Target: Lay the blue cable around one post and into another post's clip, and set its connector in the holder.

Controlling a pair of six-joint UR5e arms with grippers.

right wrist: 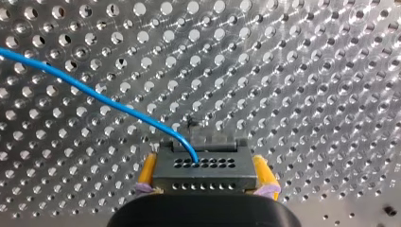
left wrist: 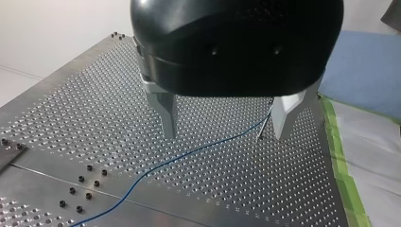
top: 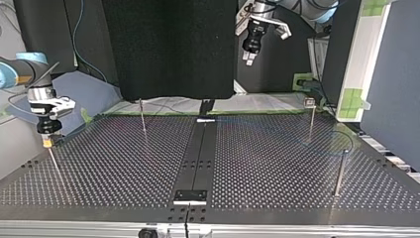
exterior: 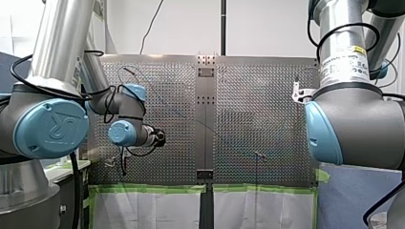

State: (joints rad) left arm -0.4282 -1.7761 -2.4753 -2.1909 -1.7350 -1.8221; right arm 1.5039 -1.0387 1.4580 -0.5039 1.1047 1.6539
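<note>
Connector, dark grey perforated block point(right wrist: 205, 168), clamped between yellow pads point(right wrist: 148, 171) of my right pincer point(right wrist: 206, 176), over perforated metal table point(right wrist: 307, 71). Thin blue cable point(right wrist: 94, 97) exits it ahead, toward ten o'clock. My left pincer point(left wrist: 224, 133) apart; cable crosses beneath gap, reaching thin metal post point(left wrist: 265, 120) beside one finger.

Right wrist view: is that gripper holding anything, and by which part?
My right gripper holds the connector by its two sides, between its yellow fingers; the blue cable runs out of it. My left gripper, open, holds nothing.
</note>
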